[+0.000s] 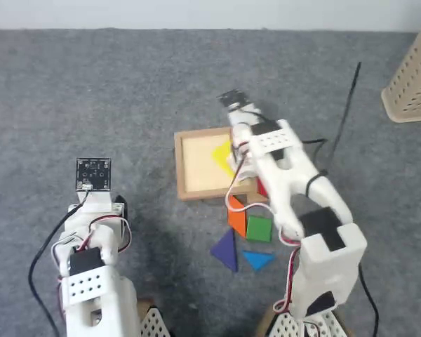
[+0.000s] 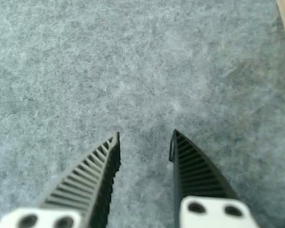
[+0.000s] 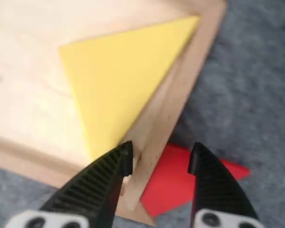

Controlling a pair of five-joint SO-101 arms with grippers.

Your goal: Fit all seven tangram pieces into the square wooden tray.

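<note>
The right arm [image 1: 295,182] reaches forward from its base at the near edge of the table, stretched out low across the loose pieces, its wrist bent down over the right side of the square wooden tray [image 1: 179,168]. The right gripper [image 3: 161,147] stands partly open and holds nothing; its two black ribbed fingers [image 3: 102,178] straddle the tray's rim, one tip just inside at the corner of the yellow triangle [image 3: 118,80], the other over the red piece [image 3: 175,180]. The yellow triangle lies flat in the tray with one corner near that rim, the rest of the tray floor showing bare wood. The red piece lies on the grey carpet [image 1: 91,91] outside the tray, touching the rim and partly hidden under the arm in the high view. On the near side of the tray the orange piece [image 1: 236,214] and the green square [image 1: 259,229] lie side by side, touching, with the purple triangle [image 1: 226,249] and the blue triangle [image 1: 257,260] just beyond them toward the arm bases. The left arm [image 1: 91,246] is folded back close to its own base, well apart from the tray, pointing down at bare carpet. The left gripper [image 2: 145,135] is also open, its fingers spread with nothing between them but carpet
</note>
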